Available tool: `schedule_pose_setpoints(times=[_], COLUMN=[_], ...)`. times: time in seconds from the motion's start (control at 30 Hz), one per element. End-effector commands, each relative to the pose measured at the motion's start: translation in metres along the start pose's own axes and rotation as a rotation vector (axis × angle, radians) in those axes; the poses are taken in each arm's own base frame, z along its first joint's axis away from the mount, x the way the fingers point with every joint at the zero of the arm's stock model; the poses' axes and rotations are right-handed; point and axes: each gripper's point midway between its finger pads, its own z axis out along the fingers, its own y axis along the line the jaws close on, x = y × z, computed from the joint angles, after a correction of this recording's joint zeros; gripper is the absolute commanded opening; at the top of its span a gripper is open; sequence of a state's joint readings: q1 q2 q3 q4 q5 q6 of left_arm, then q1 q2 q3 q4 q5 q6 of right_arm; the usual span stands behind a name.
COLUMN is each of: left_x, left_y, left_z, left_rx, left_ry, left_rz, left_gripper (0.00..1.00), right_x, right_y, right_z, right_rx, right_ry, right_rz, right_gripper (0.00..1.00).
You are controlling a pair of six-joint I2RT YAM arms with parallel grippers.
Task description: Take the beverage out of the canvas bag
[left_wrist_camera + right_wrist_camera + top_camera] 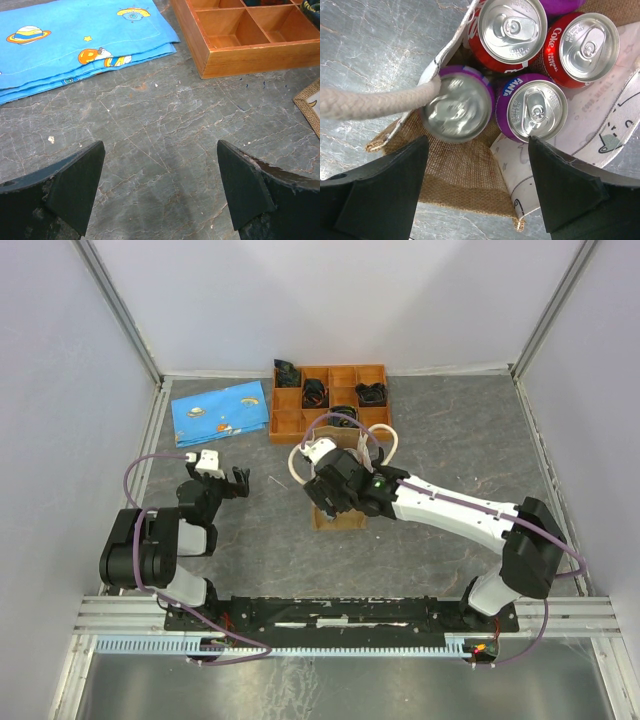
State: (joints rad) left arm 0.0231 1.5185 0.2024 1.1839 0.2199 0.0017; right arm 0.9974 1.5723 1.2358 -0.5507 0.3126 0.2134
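My right end effector (478, 145) hangs open and empty, its jaws spread just above two purple cans (536, 111). These stand beside two red Coke cans (582, 47) inside the canvas bag (455, 170). My left end effector (160, 150) is open too, well apart, over the bench (150, 100).

Robot lab, enclosed test cell. Plain white walls (330, 300) on three sides, set in bare aluminium posts (120, 315). Grey stone-patterned table (450, 440). Left arm (150, 540) and right arm (450, 510) bolted to a metal rail (120, 608) at the near edge, purple cables (140, 465) looping loose. What lies on the table reads as staged props: wooden tray (285, 422), space-print cloth (220, 412), burlap bag (460, 170) packed with soda cans (512, 27).
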Motion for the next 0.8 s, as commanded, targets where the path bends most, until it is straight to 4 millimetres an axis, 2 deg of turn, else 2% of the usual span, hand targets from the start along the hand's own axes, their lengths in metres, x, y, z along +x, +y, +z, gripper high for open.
schedule_pose_setpoints(times=[0.0,0.17,0.3,0.6,0.77], left_x=[-0.014,-0.014,-0.014,-0.014,-0.014], left_y=[0.002,0.002,0.002,0.002,0.002], left_z=[0.001,0.001,0.001,0.001,0.001], left_rx=[0.006,0.006,0.005,0.006,0.005], left_ry=[-0.056,-0.056,-0.055,-0.057,-0.056], left_rz=[0.061,0.061,0.061,0.061,0.061], left_gripper=[0.99,0.99,0.99,0.99,0.99], right_x=[-0.019,-0.038,-0.042,-0.015,-0.005], right_y=[0.009,0.012,0.019,0.043,0.045], right_z=[-0.015,-0.021,-0.018,0.01,0.024], right_rx=[-0.037,-0.059,-0.087,-0.174,-0.16], right_ry=[-0.035,-0.074,-0.071,0.041,0.07], right_rz=[-0.041,-0.055,-0.065,-0.103,-0.11], right_gripper=[0.89,0.89,0.89,0.88,0.89])
